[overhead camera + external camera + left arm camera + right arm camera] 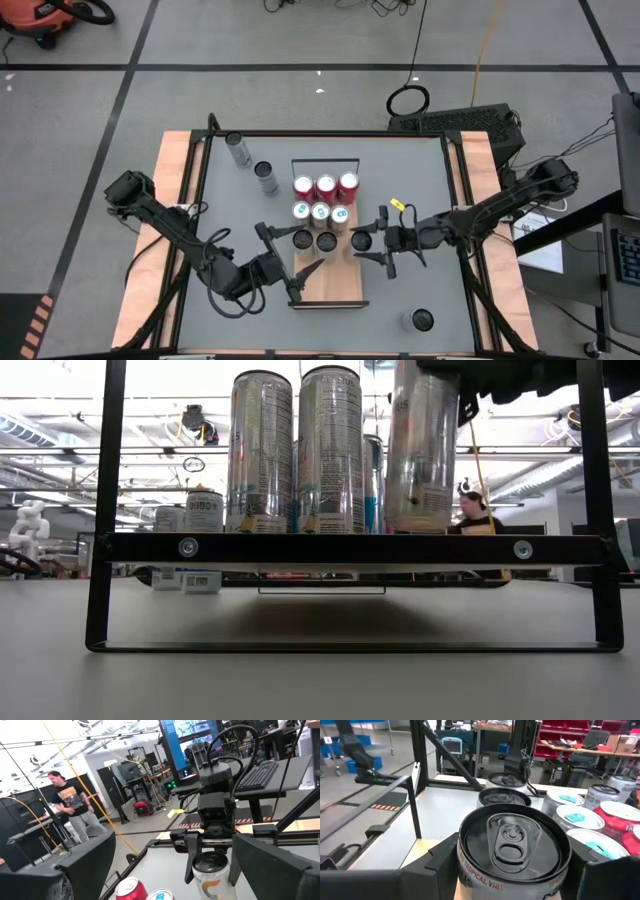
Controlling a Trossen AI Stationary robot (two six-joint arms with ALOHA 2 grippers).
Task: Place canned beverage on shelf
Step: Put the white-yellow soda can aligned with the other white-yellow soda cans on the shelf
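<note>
The shelf is a light-wood board with a black wire rail at its far end, raised on a black frame. Rows of red, white-topped and dark-topped cans stand on its far half. My right gripper reaches in from the table's right and is shut on a dark-topped canned beverage at the shelf's right edge, beside the near row. My left gripper hovers open over the shelf's near left part, holding nothing. My right gripper pinches the can's side wall just below the rim between its two fingers. The fingers come level from the table's right side. The can stands almost upright, its base at the shelf's top; whether it rests there I cannot tell.
Two loose cans stand on the grey table at the far left, and one more at the near right. The board's near half is bare wood. A person is in the room beyond the table.
</note>
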